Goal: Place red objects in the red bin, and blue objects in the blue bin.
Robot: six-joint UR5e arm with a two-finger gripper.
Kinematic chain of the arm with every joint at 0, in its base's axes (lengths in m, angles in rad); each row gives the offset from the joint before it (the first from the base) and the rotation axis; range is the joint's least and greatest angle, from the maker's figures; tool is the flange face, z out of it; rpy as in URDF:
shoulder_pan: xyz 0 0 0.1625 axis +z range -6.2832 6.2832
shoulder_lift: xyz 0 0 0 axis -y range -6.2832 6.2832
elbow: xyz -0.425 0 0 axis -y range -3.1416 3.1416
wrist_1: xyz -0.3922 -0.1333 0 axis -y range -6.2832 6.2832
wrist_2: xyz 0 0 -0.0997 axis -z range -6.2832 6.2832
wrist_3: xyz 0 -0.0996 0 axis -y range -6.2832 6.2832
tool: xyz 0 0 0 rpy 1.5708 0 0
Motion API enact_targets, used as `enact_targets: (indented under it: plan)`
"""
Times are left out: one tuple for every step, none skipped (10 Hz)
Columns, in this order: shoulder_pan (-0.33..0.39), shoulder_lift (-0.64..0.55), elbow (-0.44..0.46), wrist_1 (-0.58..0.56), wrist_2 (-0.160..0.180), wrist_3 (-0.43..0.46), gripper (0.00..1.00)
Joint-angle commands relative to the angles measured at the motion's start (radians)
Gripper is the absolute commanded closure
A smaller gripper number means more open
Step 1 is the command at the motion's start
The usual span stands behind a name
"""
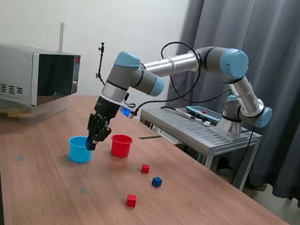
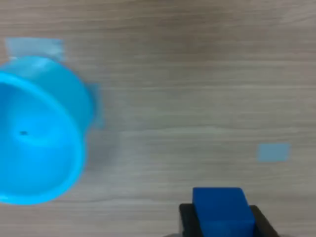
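Now the pincer (image 2: 219,217) is clenched on a blue cube (image 2: 219,210), just beside the light blue cup (image 1: 79,150); small, stiff and probably light, it seems best gripped on opposite flat faces

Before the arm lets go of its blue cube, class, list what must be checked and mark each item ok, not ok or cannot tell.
1. Blue cube held in the claw: ok.
2. Claw beside the blue bin, not the red bin: ok.
3. Cube centred over the blue bin's opening: not ok in the wrist view; it sits off to one side.
4. Blue bin upright: ok.
5. Blue bin empty: ok.
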Motion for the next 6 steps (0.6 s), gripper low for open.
enact_targets:
  plan:
    - [-0.037, -0.015, 0.006, 0.001, -0.054, 0.001, 1.00]
    - [-0.053, -0.021, 0.022, -0.001, -0.054, 0.001, 1.00]
    - [-0.070, -0.023, 0.038, 0.001, -0.056, 0.001, 1.00]
    - [-0.085, -0.032, 0.055, 0.001, -0.059, 0.002, 1.00]
    - [-0.094, -0.036, 0.069, 0.001, -0.059, 0.002, 1.00]
    - [-0.102, -0.039, 0.074, 0.001, -0.057, 0.007, 1.00]
